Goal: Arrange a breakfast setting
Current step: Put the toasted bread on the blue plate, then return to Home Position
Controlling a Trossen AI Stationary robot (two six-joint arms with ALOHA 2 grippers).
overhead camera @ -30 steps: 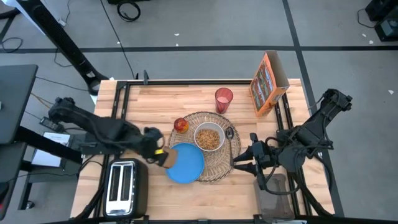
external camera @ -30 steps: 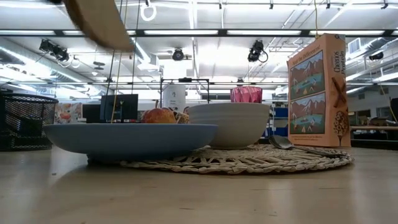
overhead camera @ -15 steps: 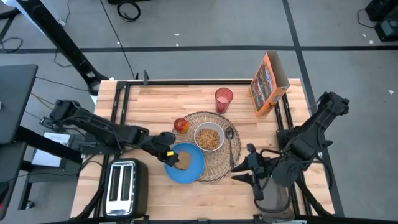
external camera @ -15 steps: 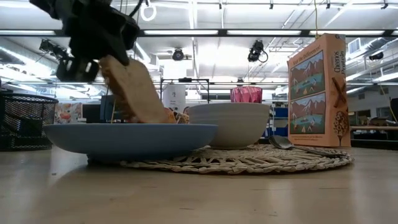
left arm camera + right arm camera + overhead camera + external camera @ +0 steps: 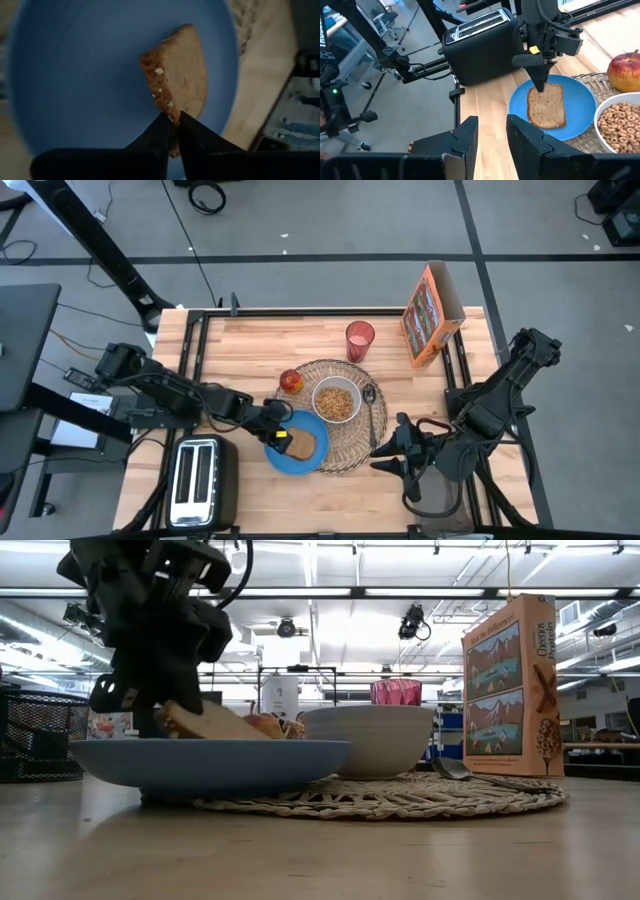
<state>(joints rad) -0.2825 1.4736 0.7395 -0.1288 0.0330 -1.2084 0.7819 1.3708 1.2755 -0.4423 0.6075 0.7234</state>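
The toast slice (image 5: 301, 444) lies on the small blue plate (image 5: 318, 461), which rests partly on the round wicker placemat (image 5: 375, 430). My left gripper (image 5: 279, 438) is shut on the toast at the plate's left side; it also shows in the right wrist view (image 5: 540, 85). The white bowl (image 5: 336, 401) of cereal and the metal spoon (image 5: 370, 395) sit on the placemat. The apple (image 5: 291, 380) lies at its left rim. The pink cup (image 5: 359, 338) and the orange cereal box (image 5: 432, 315) stand farther back. My right gripper (image 5: 386, 454) is open and empty, right of the placemat. My left gripper pinches the toast's edge (image 5: 170, 111) between its two fingers. The fingers (image 5: 539, 80) come from above, slanting in from the table's left. The toast lies on the plate, tilted, its held end (image 5: 172, 718) a little raised and its far end down on the plate.
A black toaster (image 5: 201, 480) stands at the near left corner. A black wire basket (image 5: 40, 735) shows at the left in the low view. Bare wood lies in front of the plate (image 5: 330, 500) and at the far left (image 5: 260, 340).
My left gripper has carried the toast toward the table's right and down onto the blue plate. The toast was lifted clear, then held steeply over the plate, and has now been lowered to lie tilted on it. My right gripper has drawn back a little toward the near edge.
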